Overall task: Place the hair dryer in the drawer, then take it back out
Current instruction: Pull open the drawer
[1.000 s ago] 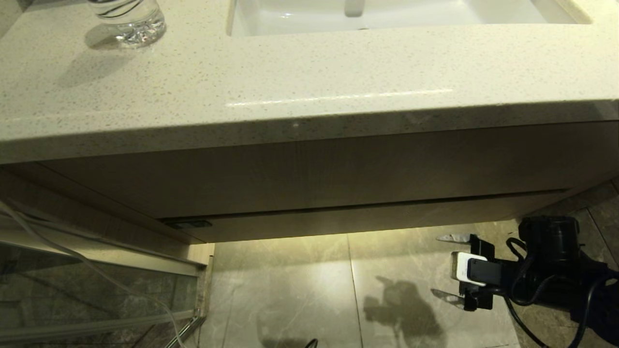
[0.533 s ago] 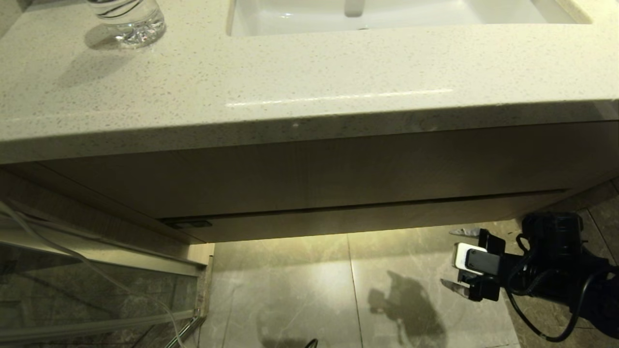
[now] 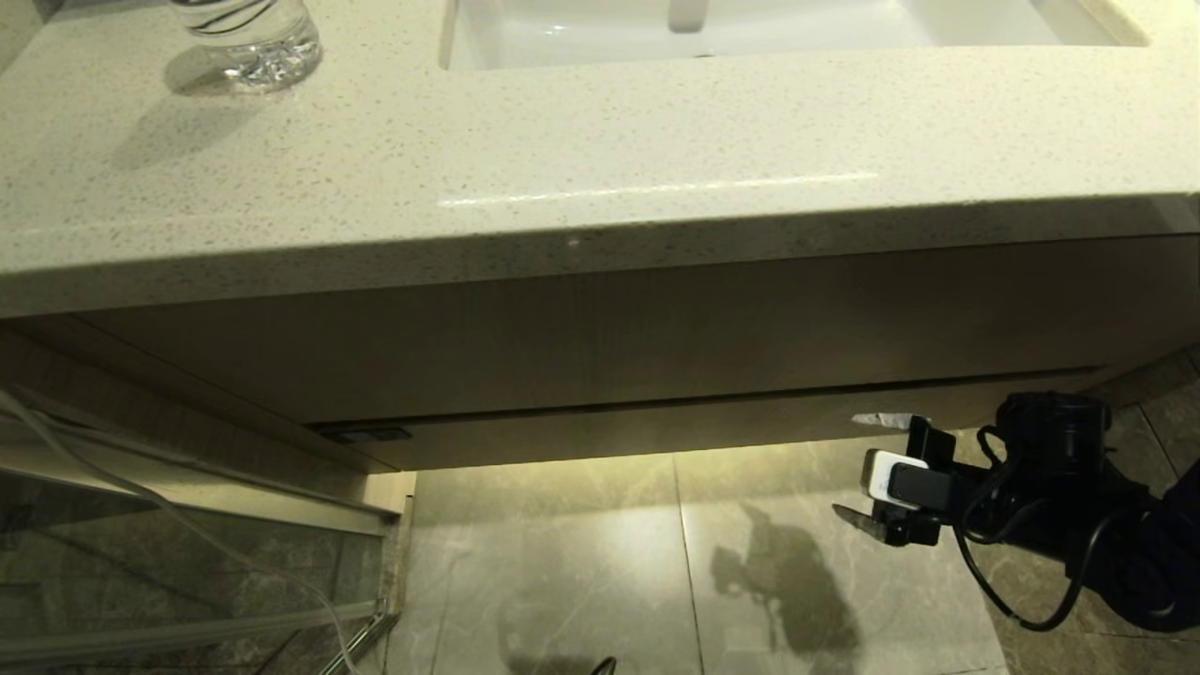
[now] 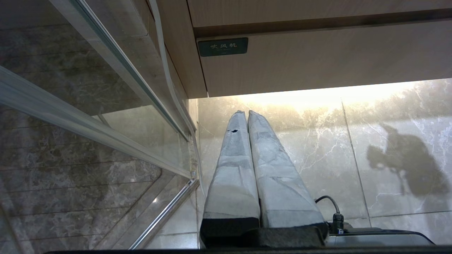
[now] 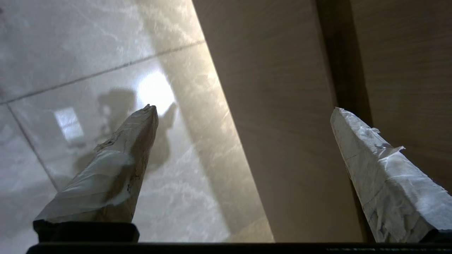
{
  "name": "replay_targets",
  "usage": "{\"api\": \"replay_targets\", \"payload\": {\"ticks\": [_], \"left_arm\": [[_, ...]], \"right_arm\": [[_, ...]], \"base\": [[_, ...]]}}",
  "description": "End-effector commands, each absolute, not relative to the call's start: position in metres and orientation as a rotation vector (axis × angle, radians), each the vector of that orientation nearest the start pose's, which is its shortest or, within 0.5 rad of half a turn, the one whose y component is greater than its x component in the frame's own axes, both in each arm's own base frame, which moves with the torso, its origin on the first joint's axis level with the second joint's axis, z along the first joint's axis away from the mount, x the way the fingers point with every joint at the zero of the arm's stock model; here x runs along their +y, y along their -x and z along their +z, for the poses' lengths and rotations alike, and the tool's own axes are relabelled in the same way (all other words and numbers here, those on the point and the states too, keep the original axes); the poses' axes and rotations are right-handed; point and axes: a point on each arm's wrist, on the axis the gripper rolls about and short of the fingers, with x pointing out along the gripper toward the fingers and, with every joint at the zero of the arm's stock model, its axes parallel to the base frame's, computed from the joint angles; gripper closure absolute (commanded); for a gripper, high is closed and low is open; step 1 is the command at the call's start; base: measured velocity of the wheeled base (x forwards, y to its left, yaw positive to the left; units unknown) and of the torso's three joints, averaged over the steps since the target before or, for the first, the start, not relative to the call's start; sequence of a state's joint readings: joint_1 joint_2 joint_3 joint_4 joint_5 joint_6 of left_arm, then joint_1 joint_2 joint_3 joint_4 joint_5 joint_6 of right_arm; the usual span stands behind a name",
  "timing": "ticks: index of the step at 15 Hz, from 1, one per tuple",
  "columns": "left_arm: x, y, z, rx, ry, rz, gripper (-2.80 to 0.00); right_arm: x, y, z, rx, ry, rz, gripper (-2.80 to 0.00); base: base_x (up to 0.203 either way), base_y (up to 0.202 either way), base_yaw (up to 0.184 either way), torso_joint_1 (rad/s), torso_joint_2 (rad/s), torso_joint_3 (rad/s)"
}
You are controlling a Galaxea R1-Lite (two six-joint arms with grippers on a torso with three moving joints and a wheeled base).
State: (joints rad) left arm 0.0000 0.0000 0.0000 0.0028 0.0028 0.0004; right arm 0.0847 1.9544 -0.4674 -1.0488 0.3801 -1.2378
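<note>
I see the wide shallow light-wood drawer (image 3: 712, 422) shut, narrow front strip flush under vanity, just ahead of my right pincer's (image 3: 867, 466) upper tip; dryer not visible.

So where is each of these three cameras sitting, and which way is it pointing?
Head view: high up, looking down over the counter, drawer and floor; the right gripper shows, open.
Left wrist view: behind the left gripper, shut, facing the drawer's labelled end and floor.
Right wrist view: behind the right gripper's fingers, spread wide, close to the drawer.
All three share the drawer front and the tiled floor.
</note>
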Motion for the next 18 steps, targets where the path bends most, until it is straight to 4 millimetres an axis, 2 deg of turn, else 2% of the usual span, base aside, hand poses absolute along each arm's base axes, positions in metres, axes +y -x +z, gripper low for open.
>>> {"api": "replay_targets", "payload": {"ticks": [1,9,15,18], "left_arm": [[0.0,0.023,0.075,0.003,0.0,0.003,0.0],[0.0,0.023,0.075,0.003,0.0,0.003,0.0],[0.0,0.023,0.075,0.003,0.0,0.004,0.0],[0.0,0.023,0.075,0.003,0.0,0.003,0.0]], "right_arm": [[0.026,-0.297,0.059,0.086,1.133,0.682,-2.8],[0.026,-0.316,0.05,0.049,1.133,0.707,-2.8],[0.027,-0.34,0.045,-0.003,1.146,0.676,-2.8],[0.028,-0.343,0.045,-0.004,1.143,0.672,-2.8]], "base": [[0.0,0.0,0.0,0.0,0.0,0.0],[0.0,0.0,0.0,0.0,0.0,0.0],[0.0,0.0,0.0,0.0,0.0,0.0],[0.0,0.0,0.0,0.0,0.0,0.0]]}}
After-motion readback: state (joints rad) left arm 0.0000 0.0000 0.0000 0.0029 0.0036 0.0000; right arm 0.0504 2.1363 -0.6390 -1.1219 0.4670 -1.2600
